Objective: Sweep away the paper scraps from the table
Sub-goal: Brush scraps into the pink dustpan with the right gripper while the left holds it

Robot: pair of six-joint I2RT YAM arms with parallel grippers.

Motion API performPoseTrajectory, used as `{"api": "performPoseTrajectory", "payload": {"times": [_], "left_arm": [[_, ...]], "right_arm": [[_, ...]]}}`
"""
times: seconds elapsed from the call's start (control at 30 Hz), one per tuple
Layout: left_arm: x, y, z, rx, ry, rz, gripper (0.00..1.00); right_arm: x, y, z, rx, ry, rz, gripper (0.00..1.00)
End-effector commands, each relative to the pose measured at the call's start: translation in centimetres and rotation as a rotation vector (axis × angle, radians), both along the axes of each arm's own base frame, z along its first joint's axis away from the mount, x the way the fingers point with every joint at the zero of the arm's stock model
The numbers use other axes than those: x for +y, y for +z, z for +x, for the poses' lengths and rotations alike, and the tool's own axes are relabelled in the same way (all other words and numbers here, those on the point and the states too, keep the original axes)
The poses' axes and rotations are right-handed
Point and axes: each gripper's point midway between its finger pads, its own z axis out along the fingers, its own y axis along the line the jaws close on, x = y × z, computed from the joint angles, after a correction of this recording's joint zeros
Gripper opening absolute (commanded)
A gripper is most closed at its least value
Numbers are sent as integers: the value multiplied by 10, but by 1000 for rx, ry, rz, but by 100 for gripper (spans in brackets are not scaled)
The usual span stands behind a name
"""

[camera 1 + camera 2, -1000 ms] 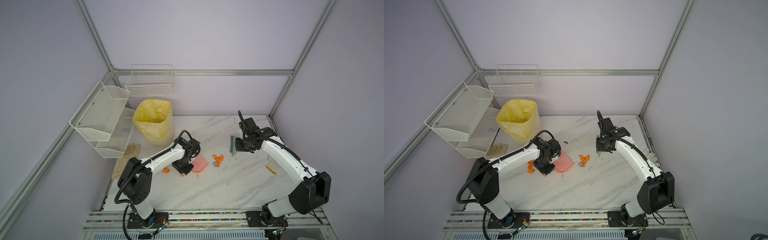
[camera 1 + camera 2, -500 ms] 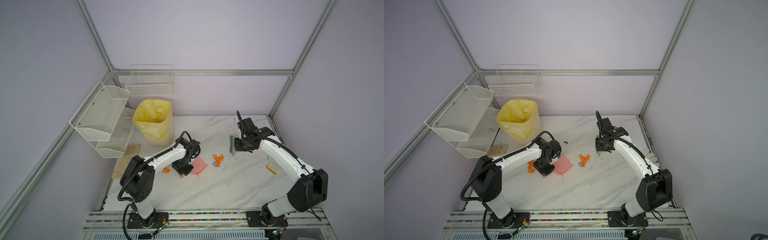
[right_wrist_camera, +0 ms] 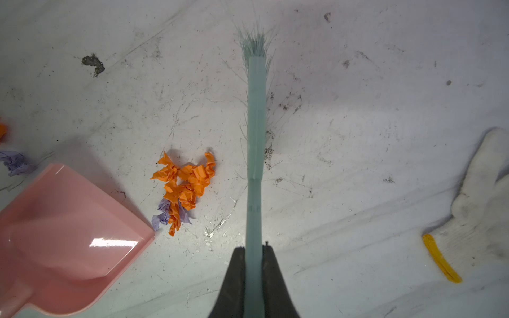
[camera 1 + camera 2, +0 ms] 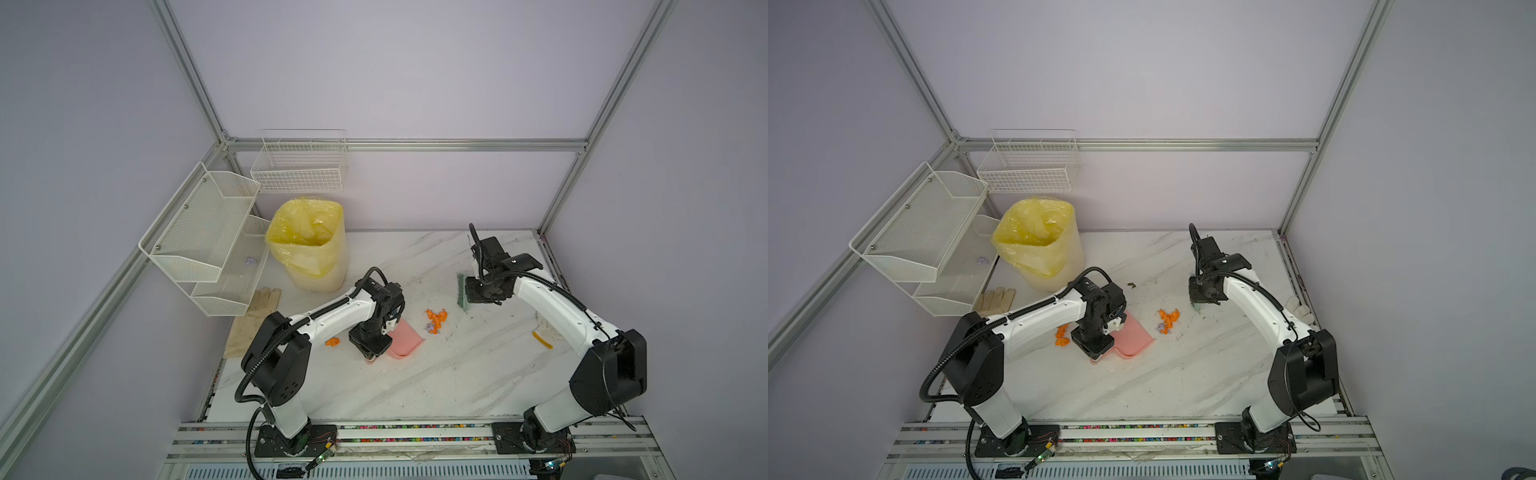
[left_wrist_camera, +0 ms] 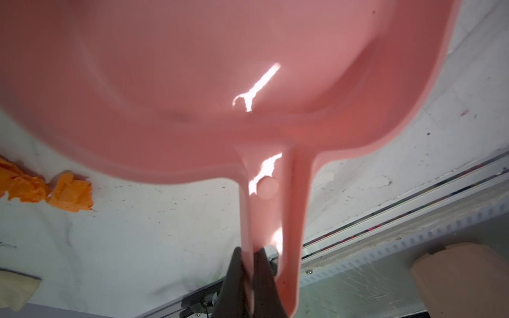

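The pink dustpan [image 5: 192, 96] is blurred in the left wrist view, its pan running off the frame beyond the left gripper [image 5: 249, 252]. In a top view the brush [image 4: 1196, 307] is almost wholly hidden beneath the right gripper [image 4: 1202, 296]. Outward of that gripper, the white glove [image 3: 482, 198] is cut by the right wrist view's edge.

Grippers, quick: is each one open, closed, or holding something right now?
Left gripper: closed, holding the pink dustpan by its handle.
Right gripper: closed, holding the green brush by its handle.
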Motion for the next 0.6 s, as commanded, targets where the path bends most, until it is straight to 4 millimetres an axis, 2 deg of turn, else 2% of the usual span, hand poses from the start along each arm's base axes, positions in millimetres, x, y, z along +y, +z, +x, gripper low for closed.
{"api": "performPoseTrajectory", "payload": {"times": [0.0,0.13,0.57], "left_arm": [[-28,24,4,12,11,-133,0],[-43,20,-1,75,30,-178,0],[-40,0,16,70,24,-75,0]], "right_arm": [[-1,5,-7,-9,13,14,0],[2,2,-12,-3,25,38,0],[27,-4,-29,25,99,104,0]]}}
